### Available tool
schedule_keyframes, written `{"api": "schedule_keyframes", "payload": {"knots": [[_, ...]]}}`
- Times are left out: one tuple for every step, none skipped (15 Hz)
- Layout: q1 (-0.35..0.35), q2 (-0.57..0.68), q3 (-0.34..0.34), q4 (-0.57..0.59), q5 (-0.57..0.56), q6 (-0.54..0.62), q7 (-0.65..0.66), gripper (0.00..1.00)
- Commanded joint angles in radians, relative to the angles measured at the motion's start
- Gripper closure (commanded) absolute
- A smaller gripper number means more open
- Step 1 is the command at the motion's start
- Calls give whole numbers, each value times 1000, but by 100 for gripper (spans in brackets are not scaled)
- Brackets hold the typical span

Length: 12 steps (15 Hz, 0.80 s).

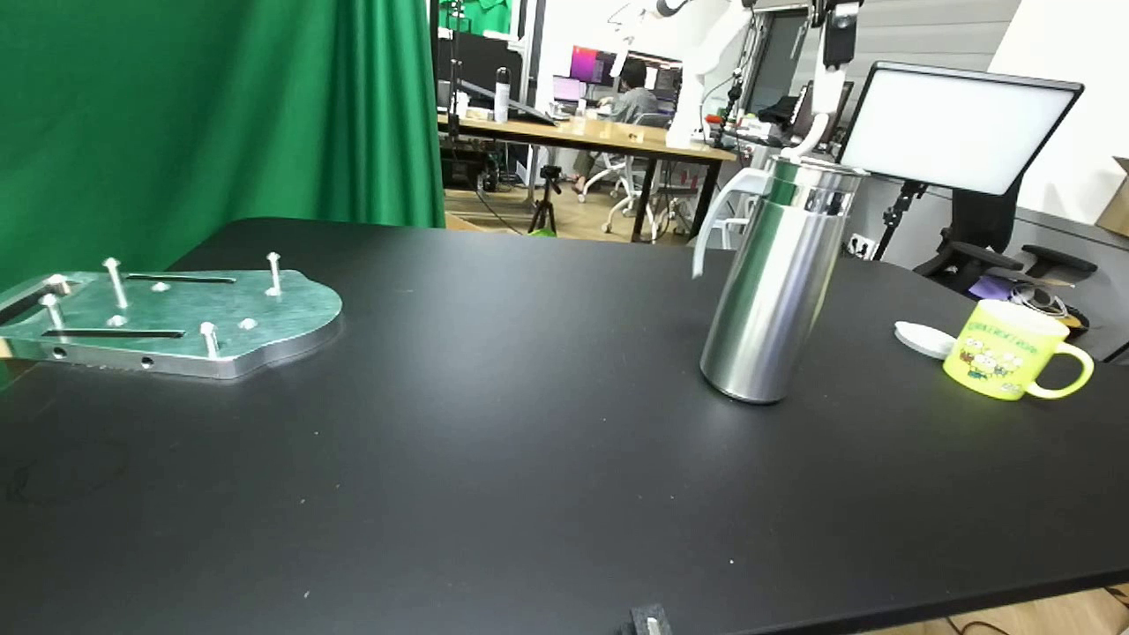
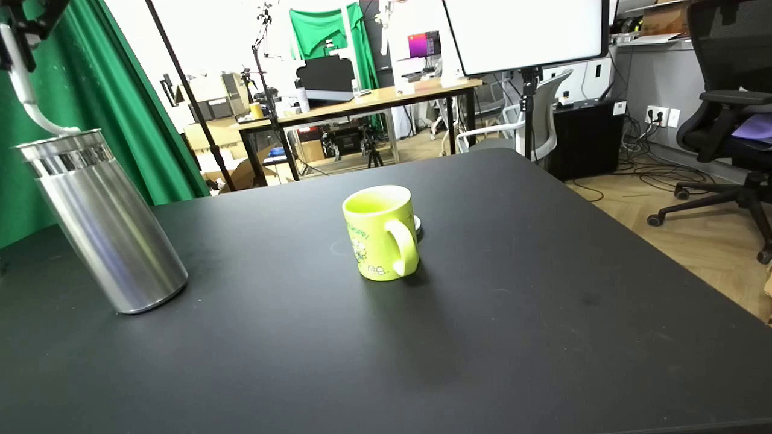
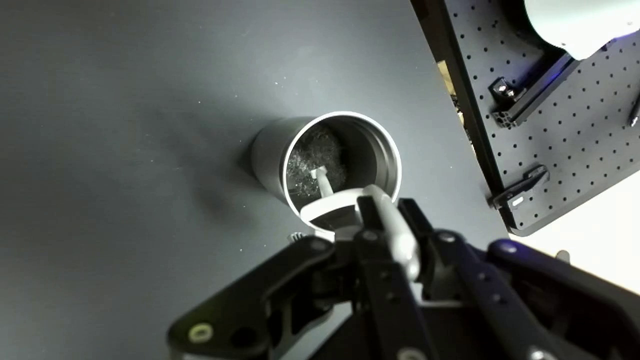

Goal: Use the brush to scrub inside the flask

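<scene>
The flask (image 1: 781, 291) is a tall brushed-steel jug standing on the black table, with a pale looped handle (image 1: 719, 212). It looks slanted in both exterior views (image 2: 114, 223); I cannot tell whether it truly tilts. In the wrist view I look down into its open mouth (image 3: 395, 155). My gripper (image 3: 389, 215) is above the rim, shut on the white handle of the brush (image 3: 397, 235). It also shows at the top of both exterior views (image 1: 838, 40) (image 2: 27, 36). The brush's bent handle enters the mouth; its dark bristle head is inside the flask, hidden in both exterior views.
A yellow-green mug (image 1: 1005, 350) (image 2: 380, 235) stands on the table, with a white lid (image 1: 922, 339) beside it. A metal plate with upright bolts (image 1: 190, 309) lies at the far left of an exterior view. A perforated board (image 3: 565, 165) adjoins the table edge in the wrist view.
</scene>
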<state>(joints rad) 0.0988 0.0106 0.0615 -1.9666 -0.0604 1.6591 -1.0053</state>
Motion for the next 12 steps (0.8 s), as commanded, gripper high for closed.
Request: {"api": "schedule_keyframes", "payload": {"knots": [[-12, -87, 3, 26, -11, -71, -12, 96], [-12, -113, 2, 30, -14, -83, -15, 96], [-11, -143, 0, 35, -15, -93, -22, 96], [-10, -169, -2, 39, -17, -98, -24, 96], [-9, -195, -5, 46, -17, -107, -31, 96], [-8, -220, -9, 47, -16, -108, -34, 96], [-7, -241, -13, 48, -15, -108, -35, 96], [-5, -259, -16, 43, -14, -98, -32, 96], [-4, -275, -20, 24, -9, -71, -26, 96], [-3, -283, -21, 3, -9, -48, -11, 96], [-3, -286, -22, -20, -9, -21, -2, 96], [-2, -280, -22, -41, -12, -3, 4, 96]]}}
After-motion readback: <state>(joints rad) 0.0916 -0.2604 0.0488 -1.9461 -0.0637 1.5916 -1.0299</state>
